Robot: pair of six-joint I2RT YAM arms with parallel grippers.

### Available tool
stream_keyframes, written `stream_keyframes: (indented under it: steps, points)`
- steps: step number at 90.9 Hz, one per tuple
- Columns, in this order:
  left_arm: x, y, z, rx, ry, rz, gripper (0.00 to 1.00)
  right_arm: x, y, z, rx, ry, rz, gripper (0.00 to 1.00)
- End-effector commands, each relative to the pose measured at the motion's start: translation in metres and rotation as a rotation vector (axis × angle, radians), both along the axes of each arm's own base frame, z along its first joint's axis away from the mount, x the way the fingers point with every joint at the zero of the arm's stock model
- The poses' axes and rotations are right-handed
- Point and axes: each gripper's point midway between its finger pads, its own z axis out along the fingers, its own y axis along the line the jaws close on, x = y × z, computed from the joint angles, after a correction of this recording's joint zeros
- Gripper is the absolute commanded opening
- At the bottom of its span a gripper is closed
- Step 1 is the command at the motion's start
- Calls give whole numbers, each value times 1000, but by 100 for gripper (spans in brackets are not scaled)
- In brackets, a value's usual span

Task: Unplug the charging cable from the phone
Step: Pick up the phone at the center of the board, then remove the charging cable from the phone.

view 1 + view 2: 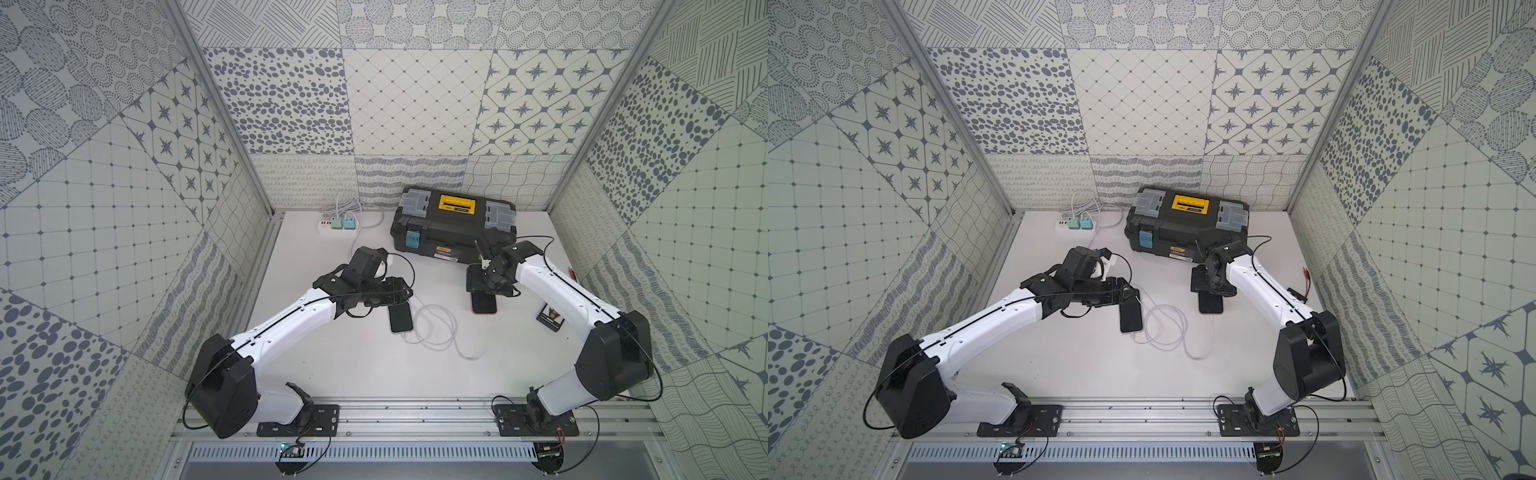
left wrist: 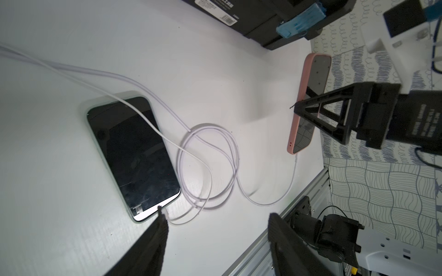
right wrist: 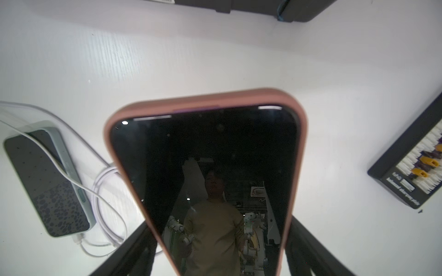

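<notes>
- Hovering low over the worktop (image 1: 353, 365), left hand (image 2: 215, 213) has its fingers apart above the green-cased phone (image 2: 134, 155).
- Charging cable (image 2: 208, 125) lies looped just beside that phone.
- Right hand (image 3: 220, 222) is clamped across the pink-cased phone (image 3: 203, 148).
- Toolbox (image 1: 453, 224) and power strip (image 1: 332, 226) sit at the back.

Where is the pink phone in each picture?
Top view: pink phone right of the middle, just in front of the black toolbox.
Top view: same place, in front of the toolbox.
Left wrist: seen edge-on, not far from the toolbox.
Right wrist: close up, filling the middle, toolbox beyond it.
Shared landmark: the toolbox.
</notes>
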Motion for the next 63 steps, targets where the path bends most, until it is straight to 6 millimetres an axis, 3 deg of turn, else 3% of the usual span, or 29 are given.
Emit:
stream_keyframes:
  steps: [1, 33, 63]
  points:
    - [7, -49, 33, -96, -165, -144, 65, 10, -1, 34, 30, -91, -50, 60]
    - [-9, -138, 27, -133, -229, -360, 62, 15, -3, 67, 85, -177, -111, 60]
    - [-23, -183, 16, -203, -238, -429, 57, 12, -14, 82, 101, -220, -190, 60]
